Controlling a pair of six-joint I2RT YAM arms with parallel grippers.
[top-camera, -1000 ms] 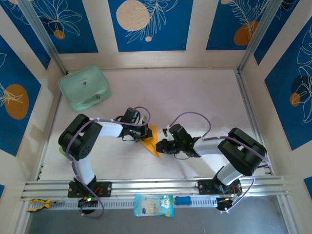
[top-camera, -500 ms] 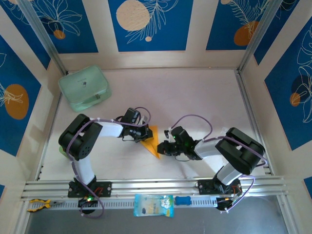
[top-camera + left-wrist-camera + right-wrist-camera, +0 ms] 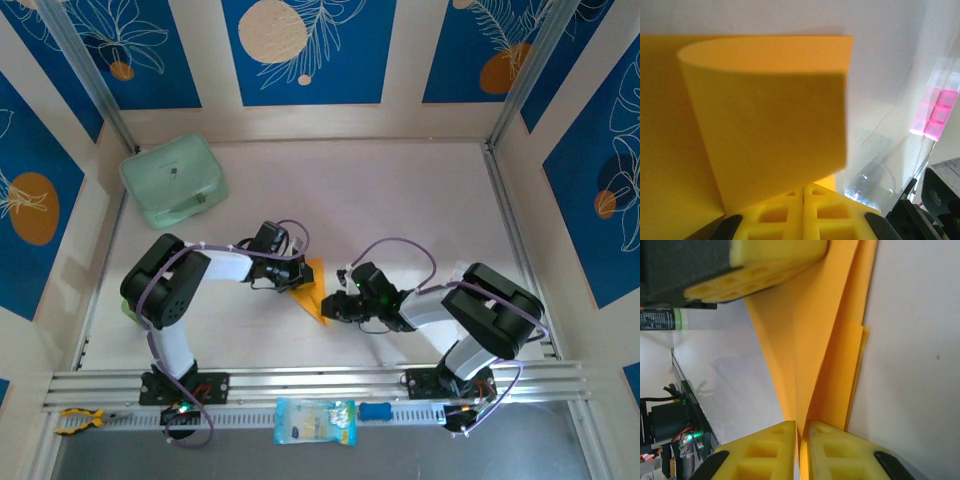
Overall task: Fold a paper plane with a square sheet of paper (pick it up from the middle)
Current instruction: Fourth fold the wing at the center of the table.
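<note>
Mint-green case (image 3: 173, 180) is sitting far out to the left of the left fingers, well apart from them, near the back corner. Left gripper (image 3: 293, 272) is reaching in low over the table (image 3: 400, 200); in its wrist view the left gripper (image 3: 803, 212) is showing both yellow pads pressed together with no gap, and the sheet of paper (image 3: 765, 125) is rising straight out of the seam between them, one layer curling over toward the camera in a soft loop. So the left fingers are pinching the sheet at its left edge. Sheet of paper (image 3: 312, 290) is lying between the two sets of fingertips as an orange-yellow pointed shape, its tip pointing toward the near rail. Right gripper (image 3: 335, 303) is meeting the sheet from the other side; in its wrist view the right gripper (image 3: 799, 450) is standing almost closed, only a thin slit between the pads, and a creased edge of the sheet of paper (image 3: 815, 340) is running down into that slit, so these fingers are nipping the paper too. Several folded layers are fanning out beyond the right fingertips, and the left fingers (image 3: 775, 265) are lying across the sheet's far end. A pale blue packet (image 3: 315, 420) is resting on the near rail, nearer than both grippers.
</note>
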